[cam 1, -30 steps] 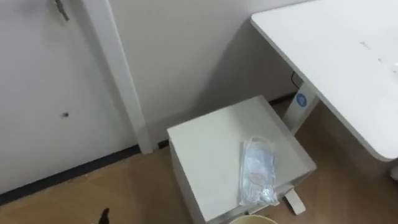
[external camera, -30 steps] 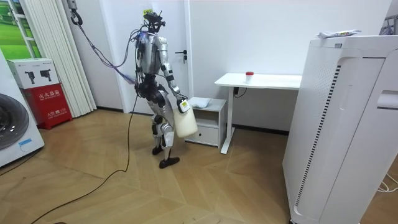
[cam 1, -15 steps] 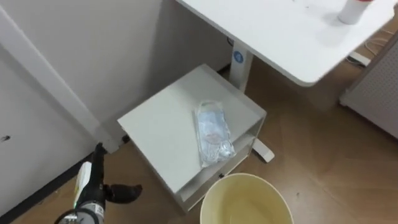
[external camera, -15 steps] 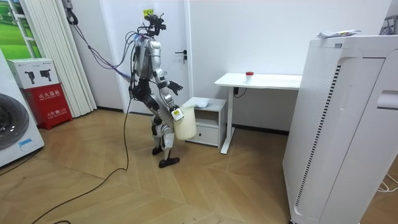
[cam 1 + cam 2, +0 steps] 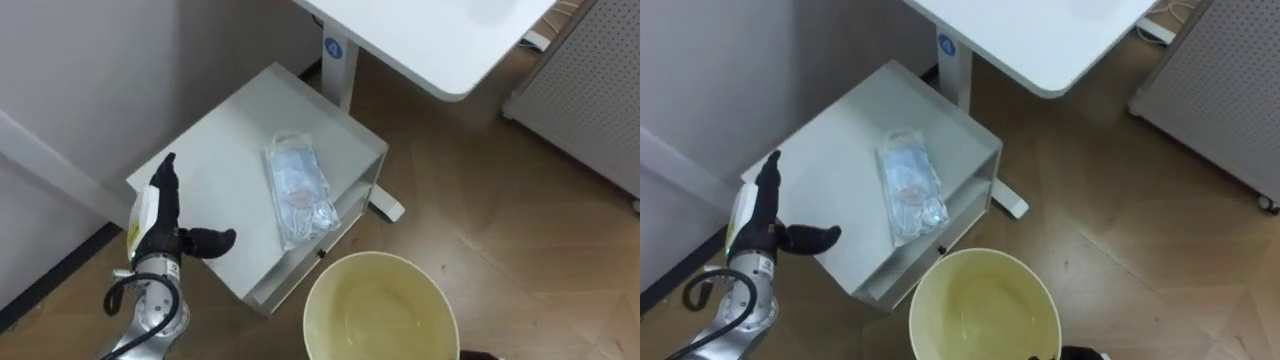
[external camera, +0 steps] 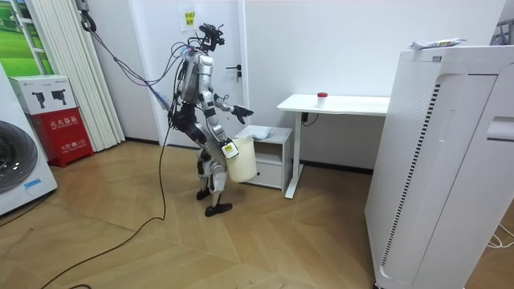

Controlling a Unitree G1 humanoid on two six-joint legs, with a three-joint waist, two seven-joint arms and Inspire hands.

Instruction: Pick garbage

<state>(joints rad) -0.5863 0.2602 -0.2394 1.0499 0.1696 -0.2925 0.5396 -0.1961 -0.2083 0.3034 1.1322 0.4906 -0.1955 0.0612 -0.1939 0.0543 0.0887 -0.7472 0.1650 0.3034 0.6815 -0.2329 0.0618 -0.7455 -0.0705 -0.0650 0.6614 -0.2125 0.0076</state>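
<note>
A: Where do we see the garbage?

B: We see a clear plastic packet [image 5: 299, 190] with something pale blue inside, lying flat on top of the small white cabinet [image 5: 225, 135]. It sits toward the front right of the top, with its lower end near the front edge. Nothing touches it.

A: And the left hand?

B: The left hand [image 5: 157, 222] is raised over the left part of the cabinet top, to the left of the packet and apart from it. We see its fingers [image 5: 166, 172] straight and pointing up and away, with the thumb stuck out sideways toward the packet. It holds nothing.

A: What about the right hand?

B: In the room view we find the right hand [image 6: 227, 147] low at the robot's side, against the cream bucket [image 5: 350, 300]. We cannot tell how its fingers are set there. From the head camera we look straight down into the bucket, which hangs below the cabinet's front edge, over the wooden floor [image 5: 500, 220]. We see nothing inside it.

A: Where does the robot stand?

B: We see it on the wooden floor just beside the cabinet, facing it, with the left arm stretched out over the top. The white desk [image 5: 420, 45] stands just past the cabinet, one of its legs right beside it, and a pale wall [image 5: 90, 60] runs behind both.
</note>
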